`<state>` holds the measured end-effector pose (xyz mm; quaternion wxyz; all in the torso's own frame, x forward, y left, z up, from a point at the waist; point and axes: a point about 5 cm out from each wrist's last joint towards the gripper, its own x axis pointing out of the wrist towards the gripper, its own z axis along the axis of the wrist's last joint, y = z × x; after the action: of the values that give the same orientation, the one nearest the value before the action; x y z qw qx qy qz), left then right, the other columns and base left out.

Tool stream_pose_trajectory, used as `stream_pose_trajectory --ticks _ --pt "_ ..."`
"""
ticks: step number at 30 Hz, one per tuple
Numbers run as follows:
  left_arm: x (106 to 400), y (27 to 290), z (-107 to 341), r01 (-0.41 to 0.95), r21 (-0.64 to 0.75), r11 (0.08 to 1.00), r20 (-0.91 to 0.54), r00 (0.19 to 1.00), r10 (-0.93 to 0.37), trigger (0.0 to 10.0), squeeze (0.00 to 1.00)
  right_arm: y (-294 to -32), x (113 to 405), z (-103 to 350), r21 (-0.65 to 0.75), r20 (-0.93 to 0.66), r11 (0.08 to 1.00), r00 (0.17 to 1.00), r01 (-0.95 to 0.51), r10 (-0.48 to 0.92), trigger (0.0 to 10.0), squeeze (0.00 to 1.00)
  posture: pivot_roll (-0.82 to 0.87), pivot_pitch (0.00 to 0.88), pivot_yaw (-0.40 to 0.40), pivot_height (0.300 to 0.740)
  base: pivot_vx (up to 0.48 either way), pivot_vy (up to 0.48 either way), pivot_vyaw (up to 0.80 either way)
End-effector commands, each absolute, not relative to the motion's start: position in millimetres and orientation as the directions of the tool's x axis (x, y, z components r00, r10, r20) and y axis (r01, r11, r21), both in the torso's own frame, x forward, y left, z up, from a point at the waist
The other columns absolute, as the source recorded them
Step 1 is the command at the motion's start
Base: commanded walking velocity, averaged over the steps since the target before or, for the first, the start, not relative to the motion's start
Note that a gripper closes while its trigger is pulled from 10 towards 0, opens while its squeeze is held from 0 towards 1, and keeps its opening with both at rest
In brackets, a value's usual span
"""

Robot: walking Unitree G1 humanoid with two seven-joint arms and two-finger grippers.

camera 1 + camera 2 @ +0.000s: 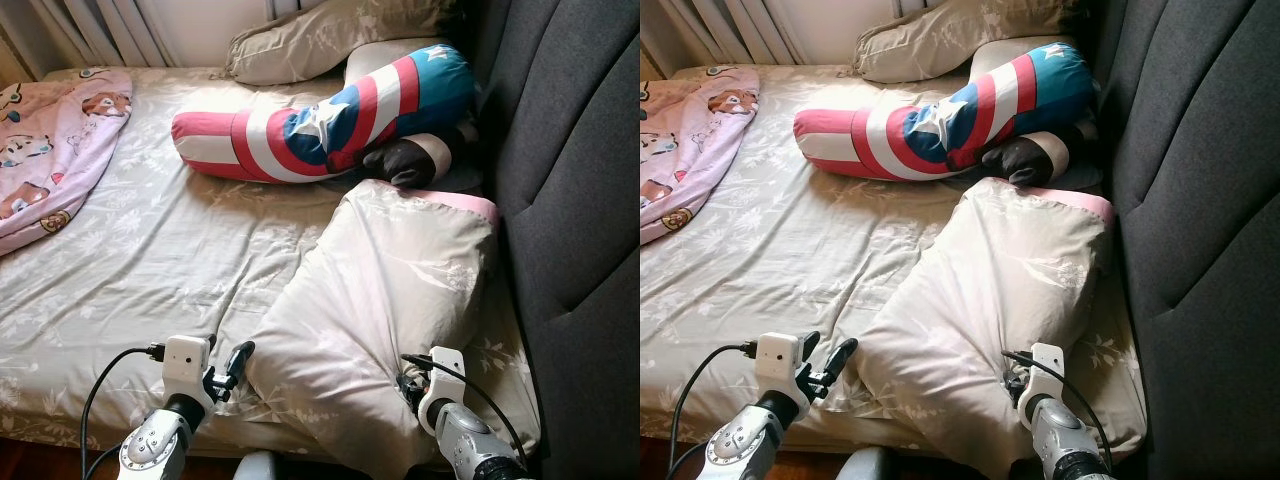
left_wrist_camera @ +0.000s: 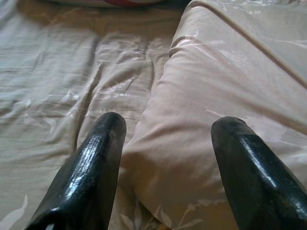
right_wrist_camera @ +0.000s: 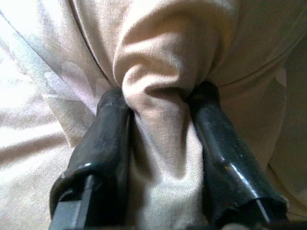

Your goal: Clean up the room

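Now right tool (image 3: 156,103) pinches beige pillow (image 1: 385,290) fold (2 fingers clamped); left tool (image 2: 165,127) wide at pillow's edge.

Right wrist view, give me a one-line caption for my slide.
Right gripper with both fingers pinching a bunched fold of the beige floral pillow.

- Bed (image 1: 150,270) ahead; headboard (image 1: 570,200) along its right side.
- Large pillow (image 1: 390,290) on bed, right, against headboard.
- Bolster (image 1: 330,120) behind it; second pillow (image 1: 330,35) farther back.
- Blanket (image 1: 50,140) far left.
- Left gripper (image 1: 232,368) at large pillow's near-left corner; right gripper (image 3: 160,110) at its near edge.
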<state>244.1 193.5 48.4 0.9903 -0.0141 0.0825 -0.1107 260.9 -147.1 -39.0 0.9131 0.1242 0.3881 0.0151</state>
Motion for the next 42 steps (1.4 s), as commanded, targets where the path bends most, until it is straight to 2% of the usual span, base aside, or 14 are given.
stream_pose_trajectory --ticks 1,11,18,21,23,24,27,28,30,42 --pt "242 195 43 0.204 -0.050 0.978 -0.185 0.960 -0.210 10.0 0.00 -140 231 -62 0.229 -0.799 0.970 0.585 0.082 0.139 0.0 0.00 0.13 0.128 0.052 0.660 0.000 0.000 0.00" --pt "251 189 40 0.202 -0.063 0.977 -0.176 0.962 -0.210 10.0 0.00 -163 232 -60 0.158 -0.797 0.976 0.603 0.150 0.036 0.0 0.00 0.09 0.075 0.035 0.660 0.000 0.000 0.00" --pt "257 187 38 0.198 -0.069 0.978 -0.170 0.963 -0.207 10.0 0.00 -203 235 -53 0.050 -0.774 0.968 0.622 0.246 -0.118 0.0 0.00 0.07 0.042 0.025 0.660 0.000 0.000 0.00" --pt "259 185 38 0.197 -0.072 0.978 -0.164 0.965 -0.206 10.0 0.00 -233 236 -45 -0.028 -0.742 0.953 0.632 0.302 -0.222 0.0 0.00 0.06 0.041 0.022 0.660 0.000 0.000 0.00" --pt "259 185 38 0.197 -0.072 0.978 -0.163 0.965 -0.206 10.0 0.00 -236 236 -44 -0.034 -0.739 0.950 0.632 0.309 -0.232 0.0 0.00 0.06 0.041 0.022 0.660 0.000 0.000 0.00" --pt "261 185 38 0.196 -0.073 0.978 -0.161 0.965 -0.205 10.0 0.00 -251 238 -37 -0.082 -0.718 0.943 0.638 0.322 -0.280 0.0 0.00 0.04 0.043 0.020 0.660 0.000 0.000 0.00" --pt "263 184 37 0.195 -0.074 0.978 -0.158 0.966 -0.205 10.0 0.00 -277 241 -24 -0.161 -0.671 0.924 0.648 0.347 -0.360 0.0 0.00 0.03 0.044 0.016 0.660 0.000 0.000 0.00" --pt "263 184 37 0.195 -0.074 0.978 -0.158 0.966 -0.205 10.0 0.00 -277 241 -24 -0.161 -0.671 0.924 0.648 0.347 -0.360 0.0 0.00 0.03 0.044 0.016 0.660 0.000 0.000 0.00" --pt "264 183 36 0.194 -0.080 0.978 -0.157 0.966 -0.204 10.0 0.00 -300 243 -11 -0.240 -0.621 0.893 0.646 0.381 -0.443 0.0 0.00 0.03 0.050 0.019 0.660 0.000 0.000 0.00" --pt "264 186 34 0.195 -0.076 0.978 -0.160 0.966 -0.205 10.0 0.00 -328 243 7 -0.400 -0.525 0.816 0.625 0.417 -0.577 0.0 0.00 0.03 0.062 0.027 0.660 0.000 0.000 0.00"
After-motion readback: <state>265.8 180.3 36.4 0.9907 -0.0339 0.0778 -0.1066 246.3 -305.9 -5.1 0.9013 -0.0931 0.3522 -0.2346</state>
